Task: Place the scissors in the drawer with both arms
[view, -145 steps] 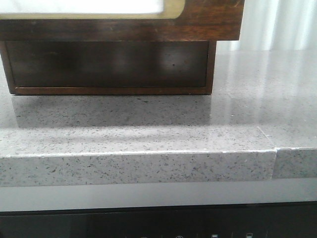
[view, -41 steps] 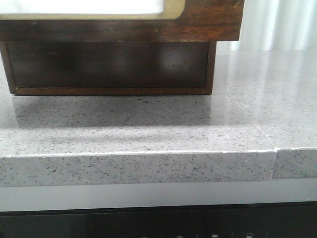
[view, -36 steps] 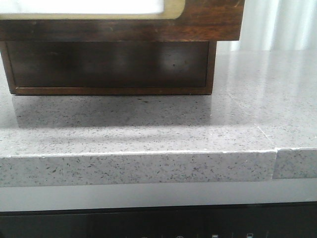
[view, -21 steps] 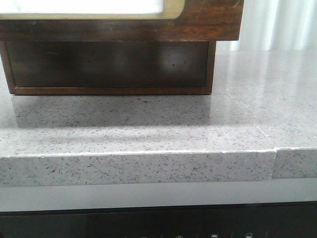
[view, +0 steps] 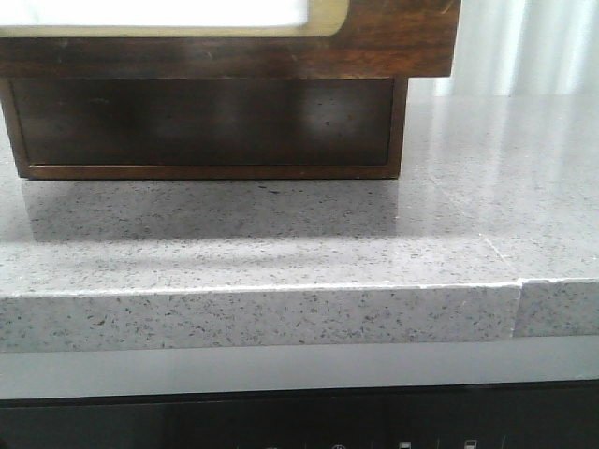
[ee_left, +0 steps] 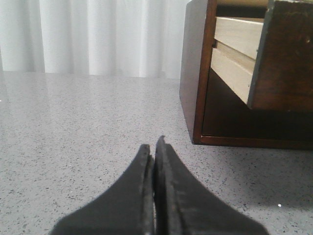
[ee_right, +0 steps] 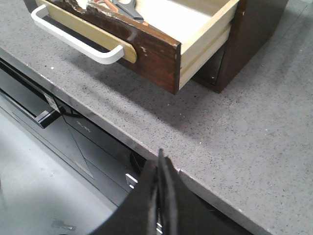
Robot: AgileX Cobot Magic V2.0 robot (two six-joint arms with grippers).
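Note:
The drawer [ee_right: 146, 44] is pulled out of the dark brown cabinet [ee_right: 254, 24]; its front carries a pale panel and a white handle [ee_right: 73, 41]. The scissors [ee_right: 122, 7], dark grey with orange-lined loops, lie inside the drawer at its pale wooden bottom. My right gripper [ee_right: 160, 156] is shut and empty, above the counter's front edge, apart from the drawer. My left gripper [ee_left: 154, 147] is shut and empty, low over the counter beside the cabinet's side [ee_left: 195, 73]. The drawer's side also shows in the left wrist view [ee_left: 234, 58]. In the front view the drawer's front [view: 374, 42] overhangs; no gripper shows there.
The grey speckled counter [view: 281, 243] has a seam near its front right edge [view: 519, 299]. Below the counter is a dark appliance front [ee_right: 44, 117]. White curtains [ee_left: 98, 34] hang behind the counter. The cabinet's lower bay [view: 206, 122] shows dark under the drawer.

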